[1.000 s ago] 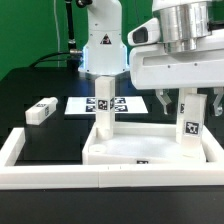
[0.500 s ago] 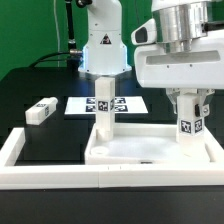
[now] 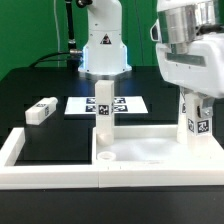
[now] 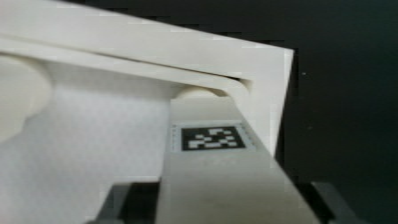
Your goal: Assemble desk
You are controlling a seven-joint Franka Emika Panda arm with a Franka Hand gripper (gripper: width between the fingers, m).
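Note:
The white desk tabletop (image 3: 150, 150) lies flat inside the fenced corner, at the exterior view's right. One white leg (image 3: 103, 112) with a tag stands upright at its left rear corner. My gripper (image 3: 200, 105) is shut on a second tagged leg (image 3: 199, 125), which it holds upright at the tabletop's right front corner. In the wrist view this leg (image 4: 217, 140) runs from between my fingers (image 4: 134, 200) to the tabletop (image 4: 107, 110) near its raised edge. Whether the leg is seated is hidden. A third leg (image 3: 41, 110) lies loose on the black table at the left.
Long low white bars (image 3: 50, 172) fence the front and left of the workspace. The marker board (image 3: 80, 105) lies flat behind the standing leg. The arm's white base (image 3: 103, 45) stands at the back centre.
My gripper has turned and closed on the leg. The tabletop's left edge has shifted right. The standing leg stays upright.

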